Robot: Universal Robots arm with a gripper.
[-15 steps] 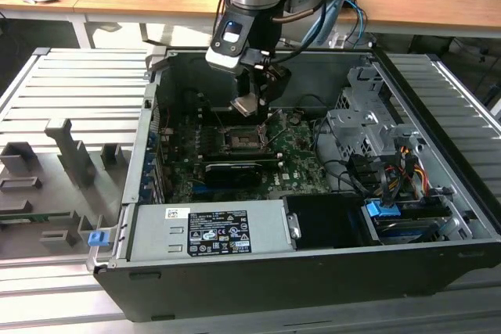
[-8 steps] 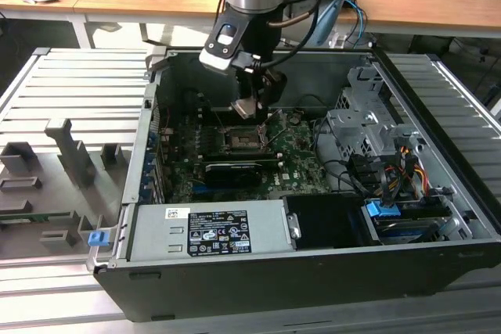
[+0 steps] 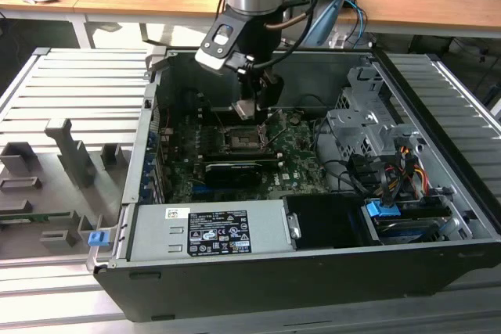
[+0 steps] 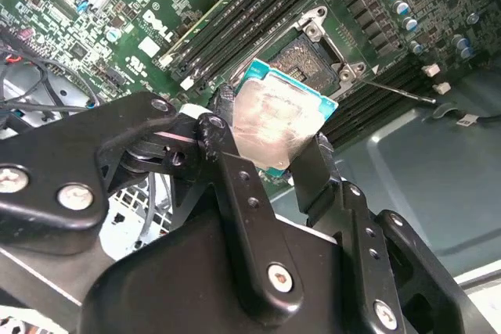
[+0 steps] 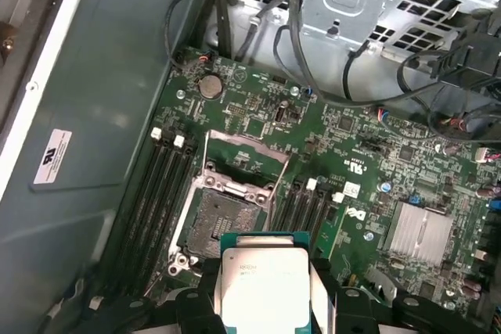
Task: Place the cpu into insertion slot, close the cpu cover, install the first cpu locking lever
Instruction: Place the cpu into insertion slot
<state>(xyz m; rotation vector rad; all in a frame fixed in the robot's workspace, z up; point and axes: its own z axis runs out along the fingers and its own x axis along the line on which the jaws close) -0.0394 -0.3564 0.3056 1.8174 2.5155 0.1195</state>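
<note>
My gripper (image 4: 274,137) is shut on the cpu (image 4: 275,117), a flat square chip with a tan-silver face and a green edge, pinched at two opposite sides by the black fingers (image 4: 235,174). In the exterior view the gripper (image 3: 252,109) hangs with the cpu inside the open computer case, a little above the insertion slot (image 3: 243,140). In the first wrist view the cpu (image 5: 264,278) hovers near one edge of the bare black insertion slot (image 5: 210,220). The cpu cover (image 5: 244,152) stands tilted up at the slot's side towards the drive cage. A thin locking lever (image 4: 399,91) sticks out beside the slot (image 4: 307,52).
Long black memory slots (image 5: 160,193) flank the socket. A long black card (image 3: 231,171) lies just in front of it. A power supply box (image 3: 207,232) fills the front, and a metal drive cage (image 3: 364,127) with cables (image 3: 387,174) stands at the exterior view's right. The case walls (image 3: 258,56) enclose the board.
</note>
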